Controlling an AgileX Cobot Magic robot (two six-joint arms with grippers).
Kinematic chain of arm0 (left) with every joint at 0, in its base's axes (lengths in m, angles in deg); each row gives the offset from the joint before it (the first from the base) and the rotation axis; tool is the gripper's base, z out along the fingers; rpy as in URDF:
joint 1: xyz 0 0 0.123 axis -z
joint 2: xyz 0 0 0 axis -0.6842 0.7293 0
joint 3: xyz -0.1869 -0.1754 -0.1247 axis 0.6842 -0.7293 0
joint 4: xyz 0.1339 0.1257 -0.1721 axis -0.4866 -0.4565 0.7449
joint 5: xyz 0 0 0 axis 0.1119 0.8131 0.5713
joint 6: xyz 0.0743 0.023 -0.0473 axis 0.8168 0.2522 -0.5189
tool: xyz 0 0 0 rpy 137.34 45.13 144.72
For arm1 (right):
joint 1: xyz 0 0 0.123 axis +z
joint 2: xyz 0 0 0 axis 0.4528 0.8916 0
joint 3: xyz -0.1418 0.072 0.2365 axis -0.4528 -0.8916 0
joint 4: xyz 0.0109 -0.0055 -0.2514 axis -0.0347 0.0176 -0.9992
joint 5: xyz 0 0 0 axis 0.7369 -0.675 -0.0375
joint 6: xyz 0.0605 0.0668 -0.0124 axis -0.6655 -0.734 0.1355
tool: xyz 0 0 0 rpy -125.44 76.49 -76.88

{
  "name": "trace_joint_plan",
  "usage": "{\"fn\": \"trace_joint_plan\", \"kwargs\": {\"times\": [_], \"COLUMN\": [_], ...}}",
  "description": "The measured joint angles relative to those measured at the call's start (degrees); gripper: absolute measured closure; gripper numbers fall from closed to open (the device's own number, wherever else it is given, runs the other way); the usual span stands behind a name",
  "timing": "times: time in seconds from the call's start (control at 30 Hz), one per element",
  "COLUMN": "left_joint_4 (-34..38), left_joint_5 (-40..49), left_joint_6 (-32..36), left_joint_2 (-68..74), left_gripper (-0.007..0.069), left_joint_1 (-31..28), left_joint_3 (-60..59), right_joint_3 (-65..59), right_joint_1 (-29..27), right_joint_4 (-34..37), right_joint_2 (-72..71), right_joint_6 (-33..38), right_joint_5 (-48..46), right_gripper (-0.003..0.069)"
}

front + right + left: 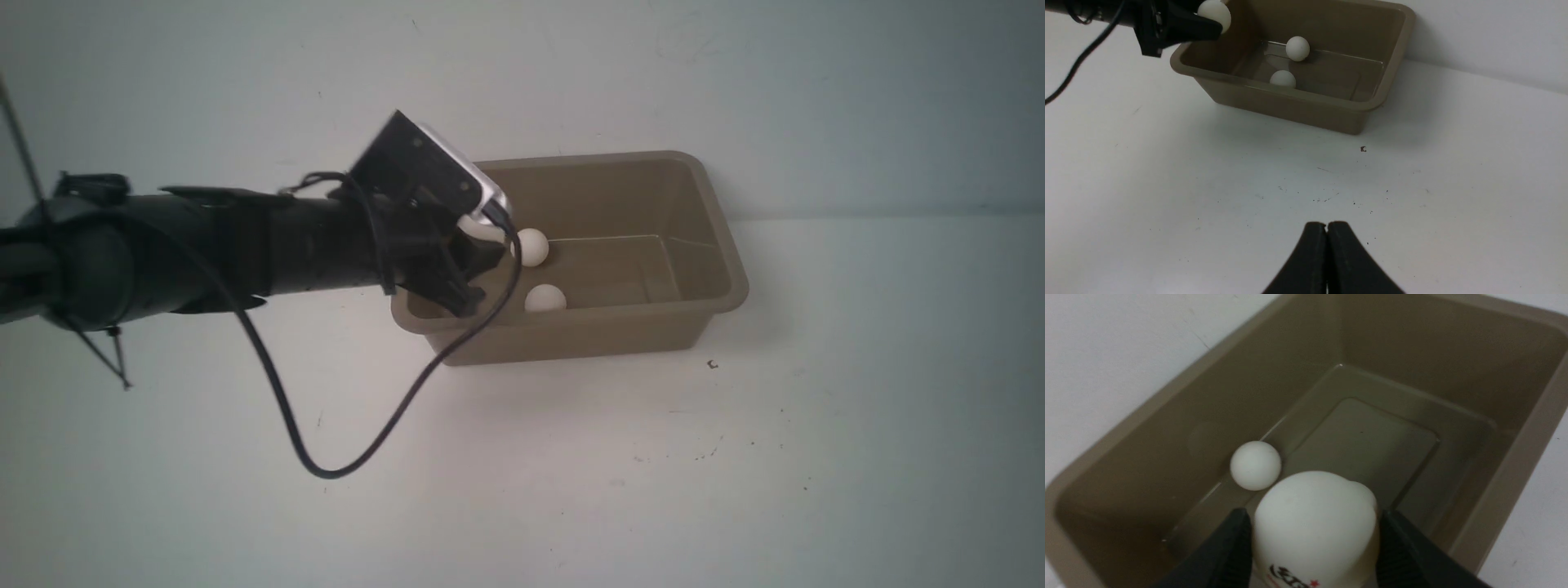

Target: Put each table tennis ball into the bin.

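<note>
On the white counter [816, 457] the bin [718, 245] holds two table tennis balls [532, 247] — a third ball [1312, 506] sits clamped in the left pincer [1314, 516] above its left end — while the right pincer [1327, 230] hangs pressed shut, empty.

Near ball [544, 298] before far ball [532, 247], in the bin [735, 273]; third ball [1214, 14] above its left end

Soft even light, faint shadow around the bin [571, 339] (dim corners)

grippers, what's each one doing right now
left gripper: closed on a table tennis ball, over the bin
right gripper: closed, holding nothing
</note>
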Motion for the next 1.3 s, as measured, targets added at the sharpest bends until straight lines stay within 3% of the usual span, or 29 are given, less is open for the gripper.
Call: {"fn": "trace_joint_plan", "kwargs": {"times": [0.37,0.43,0.57,0.73,0.8,0.83,0.87,1.07,1.17,1.3], "left_joint_4": [0.1,0.1,0.1,0.1,0.1,0.1,0.0,0.1,0.1,0.1], "left_joint_5": [0.8,0.9,-2.2,-3.3,-3.2,-3.0,-2.9,-4.1,-6.6,-10.8], "left_joint_6": [0.0,-0.3,-2.7,-5.6,-5.7,-5.7,-5.7,-5.6,-5.1,-5.1], "left_joint_2": [6.4,6.4,6.4,4.0,1.6,-2.4,-4.8,-26.1,-36.9,-45.8], "left_gripper": [0.0271,0.0246,0.0106,0.0075,0.0102,0.0175,0.0195,0.0556,0.0621,0.0629], "left_joint_1": [0.2,0.2,0.2,0.2,0.2,0.2,0.2,0.2,0.2,0.2], "left_joint_3": [3.8,3.8,3.9,3.9,3.8,3.6,3.6,-1.3,-7.5,-16.4], "right_joint_3": [0.0,0.0,0.0,0.0,0.0,0.0,0.0,0.0,-0.8,-4.1], "right_joint_1": [0.0,0.0,0.0,0.0,0.0,0.0,0.0,0.0,0.0,0.0], "right_joint_4": [0.4,0.8,1.1,1.2,1.2,0.7,0.3,-4.6,-9.3,-14.1], "right_joint_2": [0.0,0.0,0.0,0.0,0.0,0.0,0.0,-1.6,-4.5,-9.7], "right_joint_6": [0.1,0.2,0.2,0.3,0.9,1.7,2.1,2.7,0.7,-2.7], "right_joint_5": [-4.6,-4.9,-5.0,-5.0,-5.0,-4.9,-4.8,-1.3,2.9,7.1], "right_gripper": [0.0676,0.0676,0.0676,0.0676,0.0676,0.0676,0.0676,0.0676,0.0676,0.0676]}}
